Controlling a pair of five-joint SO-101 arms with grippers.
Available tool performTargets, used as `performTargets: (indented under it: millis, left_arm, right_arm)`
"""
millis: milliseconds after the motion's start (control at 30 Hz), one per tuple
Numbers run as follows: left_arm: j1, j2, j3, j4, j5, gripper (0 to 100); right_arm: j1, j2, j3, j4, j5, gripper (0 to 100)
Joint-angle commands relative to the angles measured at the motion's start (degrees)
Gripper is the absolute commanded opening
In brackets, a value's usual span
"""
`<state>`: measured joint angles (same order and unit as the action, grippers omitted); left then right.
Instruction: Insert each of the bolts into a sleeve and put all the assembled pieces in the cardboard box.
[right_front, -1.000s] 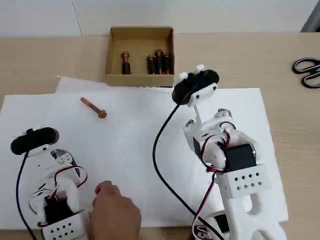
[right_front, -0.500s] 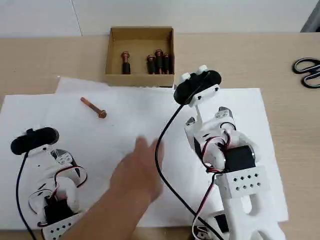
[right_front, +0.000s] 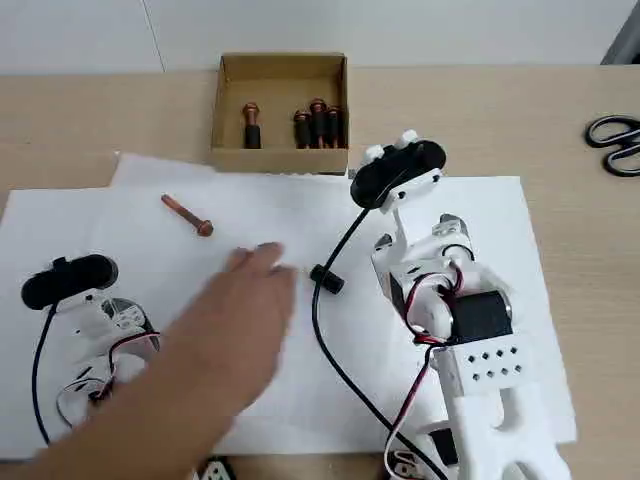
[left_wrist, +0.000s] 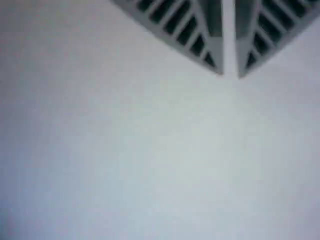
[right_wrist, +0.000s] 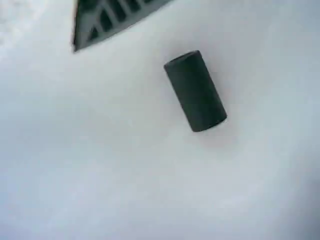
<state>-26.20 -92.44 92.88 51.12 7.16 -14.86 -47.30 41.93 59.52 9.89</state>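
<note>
A copper bolt (right_front: 188, 215) lies loose on the white paper (right_front: 250, 200), left of centre. A short black sleeve (right_front: 326, 279) lies on its side on the paper beside the black cable, also close under the right wrist view as the sleeve (right_wrist: 196, 91). The cardboard box (right_front: 283, 68) at the back holds several assembled pieces (right_front: 318, 125). My left gripper (left_wrist: 231, 74) is shut on nothing, low over bare paper at the front left. My right arm (right_front: 440, 290) stands right of the sleeve. A person's hand (right_front: 235, 310) stretches over the paper, its fingers just left of the sleeve.
Black scissors (right_front: 615, 143) lie at the table's far right edge. The right arm's black cable (right_front: 318, 330) loops across the paper past the sleeve. The person's forearm covers the front of the paper next to the left arm (right_front: 90, 320).
The hand swept from the front left, near the left arm, to the middle of the paper. A black sleeve now lies there by the cable. Both arms have hardly moved.
</note>
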Motion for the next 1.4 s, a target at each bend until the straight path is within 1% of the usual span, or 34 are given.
performTargets:
  millis: [0,133,267,467,567,800,967,1167,1367]
  left_arm:
    - [0.1,-0.5,-0.3,-1.4,0.0,0]
    - [0.1,-0.5,-0.3,-1.4,0.0,0]
    - [0.1,-0.5,-0.3,-1.4,0.0,0]
    - [0.1,-0.5,-0.3,-1.4,0.0,0]
    - [0.1,-0.5,-0.3,-1.4,0.0,0]
    - [0.1,-0.5,-0.3,-1.4,0.0,0]
    - [0.1,-0.5,-0.3,-1.4,0.0,0]
    - [0.1,-0.5,-0.3,-1.4,0.0,0]
    - [0.1,-0.5,-0.3,-1.5,0.0,0]
  right_arm:
    - [0.7,-1.6,-0.3,-1.9,-0.6,28.8]
    - [-0.5,-1.7,-0.7,-1.7,-2.4,28.8]
    - [-4.7,-3.9,-0.5,2.0,-3.9,28.8]
    - [-13.2,-5.0,-0.4,2.7,-12.4,28.8]
    - [-16.1,-2.9,-0.4,-0.4,-15.0,28.8]
    - [-16.5,6.8,-1.4,-8.0,-15.4,28.8]
    - [-16.5,16.3,-10.7,-5.7,-17.1,28.7]
    - [-16.3,28.4,-27.0,3.2,-17.3,28.7]
    - [-16.4,34.0,-36.6,8.2,-17.4,28.7]
